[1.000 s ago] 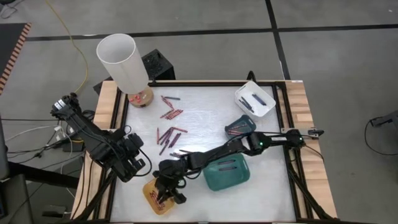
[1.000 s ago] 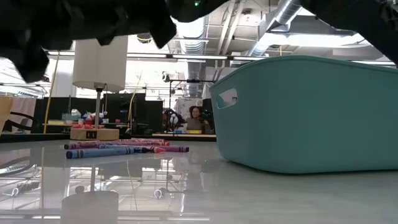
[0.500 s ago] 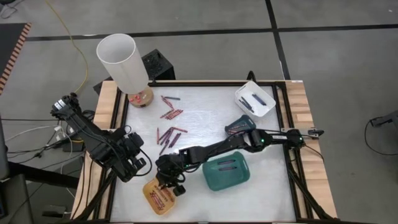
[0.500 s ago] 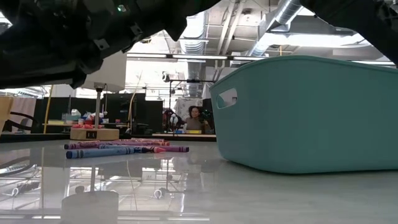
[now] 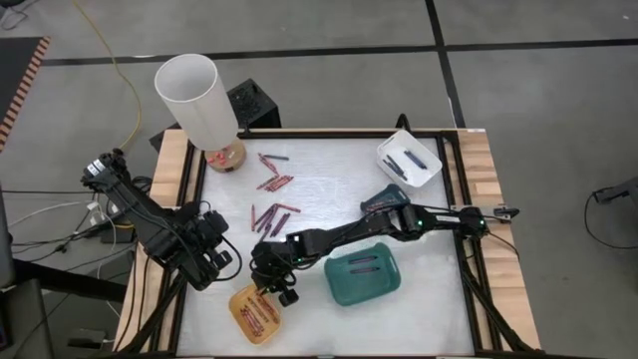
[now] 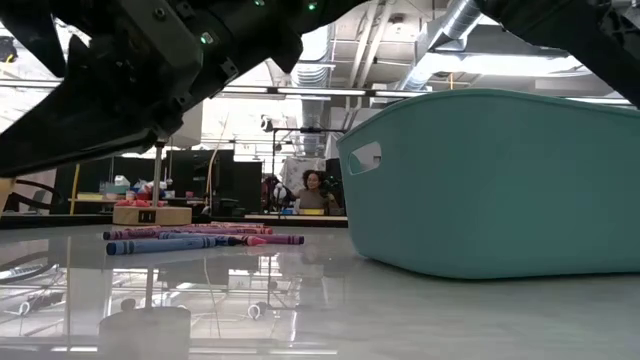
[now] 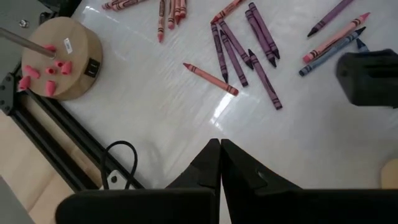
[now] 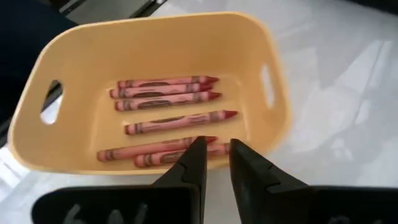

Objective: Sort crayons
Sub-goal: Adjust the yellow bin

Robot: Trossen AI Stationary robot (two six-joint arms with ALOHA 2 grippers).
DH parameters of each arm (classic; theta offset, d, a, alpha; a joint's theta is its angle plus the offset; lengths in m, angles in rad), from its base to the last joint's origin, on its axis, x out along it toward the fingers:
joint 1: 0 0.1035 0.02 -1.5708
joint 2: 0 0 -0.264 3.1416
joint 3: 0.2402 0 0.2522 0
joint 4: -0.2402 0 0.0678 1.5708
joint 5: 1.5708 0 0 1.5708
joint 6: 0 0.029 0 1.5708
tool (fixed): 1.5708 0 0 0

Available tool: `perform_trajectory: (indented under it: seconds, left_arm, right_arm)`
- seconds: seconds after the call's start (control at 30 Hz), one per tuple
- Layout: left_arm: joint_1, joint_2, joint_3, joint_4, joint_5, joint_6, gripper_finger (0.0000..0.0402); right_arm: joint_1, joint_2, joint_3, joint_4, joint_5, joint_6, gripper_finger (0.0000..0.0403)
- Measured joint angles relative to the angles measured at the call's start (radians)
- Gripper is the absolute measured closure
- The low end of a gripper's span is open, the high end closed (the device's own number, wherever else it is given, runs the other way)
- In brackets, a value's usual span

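Yellow tray (image 8: 273, 93) of red crayons (image 8: 168, 102) lies under the right end effector (image 5: 277, 291), fingers slightly apart, arm outstretched

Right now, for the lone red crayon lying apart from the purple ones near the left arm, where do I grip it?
Take the red crayon at mid-length, from straight above, fingers across its thin body. It lies flat with bare table either side; the nearest purple crayons sit off its far end.

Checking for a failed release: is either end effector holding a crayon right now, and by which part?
Nothing held. The right end effector hangs over the yellow tray with an empty gap between its fingers; six red crayons lie inside. The left end effector is shut on nothing.
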Motion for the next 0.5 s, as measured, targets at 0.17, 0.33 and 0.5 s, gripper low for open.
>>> perform_trajectory:
  seconds: [0.17,0.33,0.5]
  left_arm:
    - [0.008,0.000,0.000,-0.007,0.000,0.000,0.0401]
    - [0.024,0.000,0.000,-0.007,0.000,0.019,0.0401]
    - [0.050,0.000,0.000,-0.007,-0.001,0.044,0.0401]
  right_arm:
    - [-0.019,0.000,0.000,0.008,0.003,-0.011,0.0327]
    - [-0.031,0.000,0.000,0.012,0.004,-0.035,0.0327]
    - [-0.038,-0.002,0.000,0.011,0.025,-0.050,0.0327]
